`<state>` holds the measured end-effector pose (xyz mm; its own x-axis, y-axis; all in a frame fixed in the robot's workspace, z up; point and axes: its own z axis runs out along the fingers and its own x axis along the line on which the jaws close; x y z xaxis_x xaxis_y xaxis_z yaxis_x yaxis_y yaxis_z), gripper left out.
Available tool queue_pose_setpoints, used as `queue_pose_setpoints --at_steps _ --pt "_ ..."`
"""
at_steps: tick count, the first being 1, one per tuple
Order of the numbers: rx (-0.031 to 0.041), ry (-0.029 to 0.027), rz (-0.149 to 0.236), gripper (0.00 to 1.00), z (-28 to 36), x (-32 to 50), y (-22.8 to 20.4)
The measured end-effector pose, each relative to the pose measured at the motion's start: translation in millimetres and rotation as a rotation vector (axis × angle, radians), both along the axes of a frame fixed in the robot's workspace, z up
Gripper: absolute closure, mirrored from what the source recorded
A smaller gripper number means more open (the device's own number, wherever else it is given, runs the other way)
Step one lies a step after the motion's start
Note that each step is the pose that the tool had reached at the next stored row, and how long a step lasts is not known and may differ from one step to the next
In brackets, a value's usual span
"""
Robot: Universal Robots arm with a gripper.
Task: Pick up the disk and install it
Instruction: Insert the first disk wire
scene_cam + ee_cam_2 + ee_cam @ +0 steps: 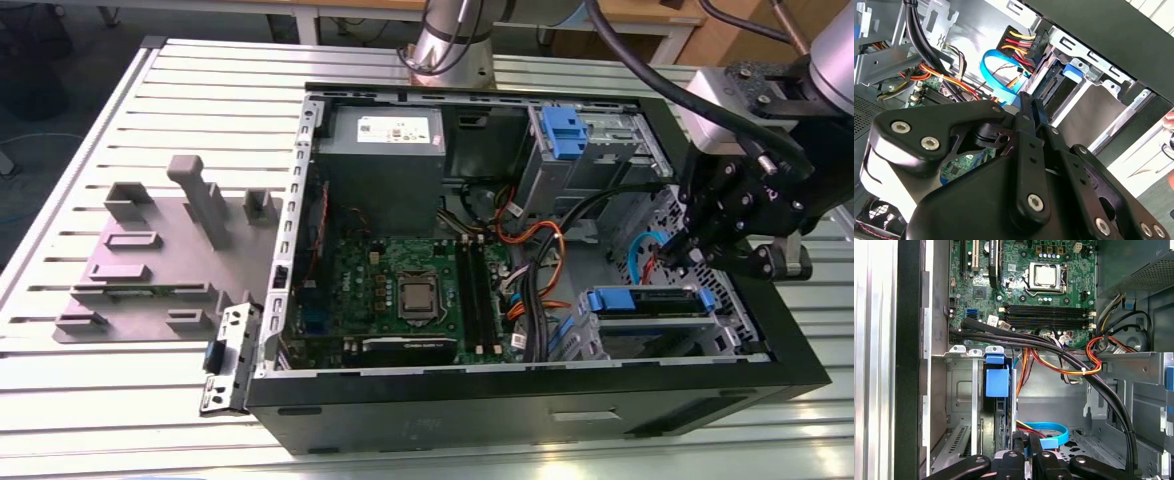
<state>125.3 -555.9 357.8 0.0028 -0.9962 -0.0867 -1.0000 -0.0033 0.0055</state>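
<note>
The disk (650,303) sits in the drive bay at the front corner of the open computer case, on the exterior view's right. Its blue carrier bracket (613,298) faces the motherboard. In the first wrist view the disk (1000,420) stands edge-on in the metal cage under its blue bracket (997,381). The second wrist view shows the bracket (1072,69) beside the cable plugs. My gripper (675,258) hangs just above the bay, apart from the disk. Its black fingers (1030,107) are shut together with nothing between them, and the gripper (1026,452) points into the case beside the cage.
A grey power-supply box (380,140) and a second blue tab (562,130) lie at the case's back. Black, orange and blue cables (1064,360) cross between the motherboard (400,290) and the bay. A grey fixture plate (147,260) lies on the slatted table at the exterior view's left.
</note>
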Motion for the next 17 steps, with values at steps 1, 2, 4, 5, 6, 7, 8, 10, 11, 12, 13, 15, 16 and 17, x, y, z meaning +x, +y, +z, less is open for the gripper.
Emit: queue_pose_setpoints --at_steps 1,2,4,5,6,7,8,10,11,12,13,15,16,17 --pt "0.0007 0.0000 0.000 0.84 0.0 0.0 0.0" --pt "0.0007 0.0000 0.000 0.84 0.0 0.0 0.0" --pt "0.0007 0.0000 0.000 0.84 0.0 0.0 0.0" --pt "0.0008 0.0000 0.000 0.84 -0.1 0.0 0.0" --pt "0.0007 0.0000 0.000 0.84 -0.2 0.0 -0.1" --pt "0.0009 0.0000 0.000 0.84 -0.5 0.0 -0.3" --pt "0.0012 0.0000 0.000 0.84 -0.9 0.0 -0.7" --pt "0.0022 0.0000 0.000 0.84 -2.3 0.0 -1.8" --pt "0.0026 0.0000 0.000 0.84 -3.0 0.0 -2.3" --pt "0.0027 0.0000 0.000 0.84 -3.9 0.0 -2.8" --pt "0.0025 0.0000 0.000 0.84 -4.7 0.0 -3.7" --pt "0.0032 -0.0006 0.000 0.84 -6.3 -0.3 -5.7" --pt "0.0035 -0.0010 0.001 0.84 -6.7 -0.5 -6.7" --pt "0.0037 -0.0014 0.001 0.84 -7.0 -0.7 -7.7"
